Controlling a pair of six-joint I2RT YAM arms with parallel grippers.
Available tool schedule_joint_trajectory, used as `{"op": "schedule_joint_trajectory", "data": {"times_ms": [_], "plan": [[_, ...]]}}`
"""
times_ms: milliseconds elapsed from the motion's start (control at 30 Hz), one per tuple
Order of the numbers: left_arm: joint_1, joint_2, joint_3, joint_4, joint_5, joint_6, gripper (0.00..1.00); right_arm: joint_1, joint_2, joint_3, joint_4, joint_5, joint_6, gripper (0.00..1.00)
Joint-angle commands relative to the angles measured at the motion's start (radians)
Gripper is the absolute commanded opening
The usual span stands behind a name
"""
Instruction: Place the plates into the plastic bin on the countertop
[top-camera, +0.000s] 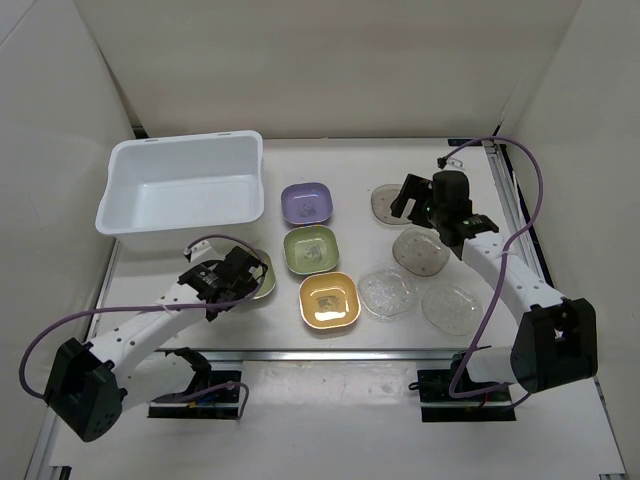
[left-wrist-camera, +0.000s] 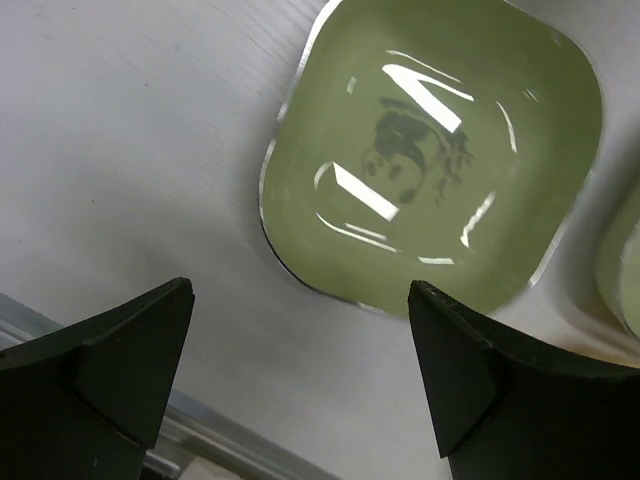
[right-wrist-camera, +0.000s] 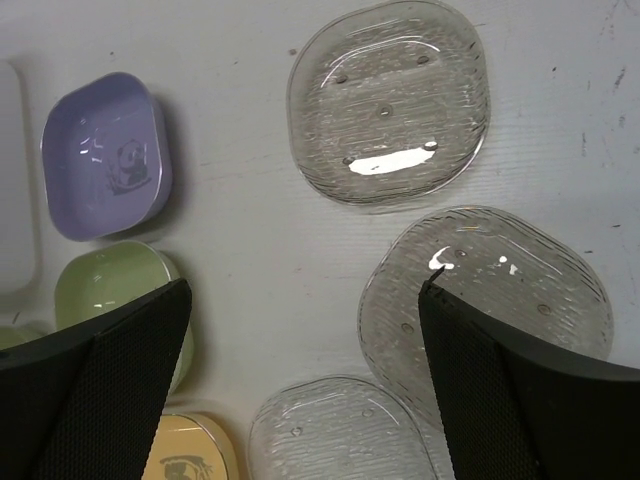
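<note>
The white plastic bin (top-camera: 185, 195) stands empty at the back left of the countertop (top-camera: 350, 165). Purple (top-camera: 306, 202), pale green (top-camera: 311, 250) and yellow (top-camera: 329, 299) plates lie in a column at the centre. A second pale green plate (top-camera: 264, 276) lies beside my left gripper (top-camera: 235, 272), which is open and empty just short of that plate's rim (left-wrist-camera: 435, 160). Several clear plates (top-camera: 420, 250) lie at the right. My right gripper (top-camera: 425, 205) is open and empty, hovering over two clear plates (right-wrist-camera: 390, 100) (right-wrist-camera: 490, 290).
Metal rails run along the front edge (top-camera: 330, 352) and the right side (top-camera: 515, 200) of the countertop; the front rail shows in the left wrist view (left-wrist-camera: 60, 330). White walls enclose the back and sides. The right wrist view also shows the purple plate (right-wrist-camera: 105, 155).
</note>
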Motion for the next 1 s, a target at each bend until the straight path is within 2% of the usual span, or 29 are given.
{"op": "schedule_joint_trajectory", "data": {"times_ms": [0,100,133,167,233,267,333,367,433,467,533,567,667,700,833,900,967], "plan": [[0.062,0.018,-0.040,0.068,-0.055,-0.035,0.99,-0.001,-0.015,0.012,0.033,-0.051,0.008,0.96],[0.146,0.003,-0.110,0.206,-0.023,0.078,0.98,-0.001,-0.015,0.012,0.028,-0.064,0.008,0.96],[0.177,0.001,-0.134,0.306,0.000,0.125,0.97,-0.001,-0.015,0.018,0.030,-0.064,0.008,0.96],[0.245,0.003,-0.151,0.338,0.032,0.148,0.94,-0.001,-0.015,0.021,0.021,-0.064,0.008,0.96],[0.296,0.009,-0.183,0.405,0.115,0.194,0.91,-0.001,-0.015,0.027,0.009,-0.061,0.005,0.96],[0.312,0.009,-0.200,0.418,0.127,0.201,0.85,-0.001,-0.018,0.024,0.009,-0.058,0.005,0.95],[0.336,0.021,-0.212,0.439,0.131,0.219,0.81,-0.001,-0.027,0.020,0.018,-0.051,0.008,0.95],[0.343,0.026,-0.221,0.446,0.132,0.224,0.76,0.007,-0.029,0.018,0.021,-0.044,0.007,0.95],[0.346,0.039,-0.232,0.479,0.151,0.245,0.72,-0.001,-0.027,0.019,0.015,-0.045,0.005,0.95],[0.344,0.046,-0.237,0.498,0.161,0.250,0.63,-0.001,-0.027,0.018,0.009,-0.039,0.002,0.95],[0.346,0.064,-0.247,0.543,0.189,0.265,0.54,0.007,-0.027,0.015,0.012,-0.033,0.005,0.95],[0.343,0.070,-0.249,0.553,0.197,0.264,0.44,0.000,-0.027,0.018,0.009,-0.027,0.008,0.95],[0.337,0.082,-0.238,0.547,0.203,0.274,0.28,0.002,-0.027,0.018,0.009,-0.028,0.008,0.94],[0.335,0.076,-0.235,0.538,0.200,0.271,0.12,-0.001,-0.030,0.018,0.009,-0.033,0.008,0.94],[0.301,0.027,-0.192,0.428,0.160,0.285,0.10,-0.002,-0.033,0.018,-0.004,-0.036,0.008,0.94],[0.249,0.006,-0.160,0.317,0.137,0.276,0.10,-0.001,-0.040,0.015,-0.001,-0.045,0.008,0.94],[0.229,-0.028,-0.148,0.271,0.161,0.319,0.10,0.002,-0.037,0.012,0.008,-0.064,-0.010,0.94]]}}
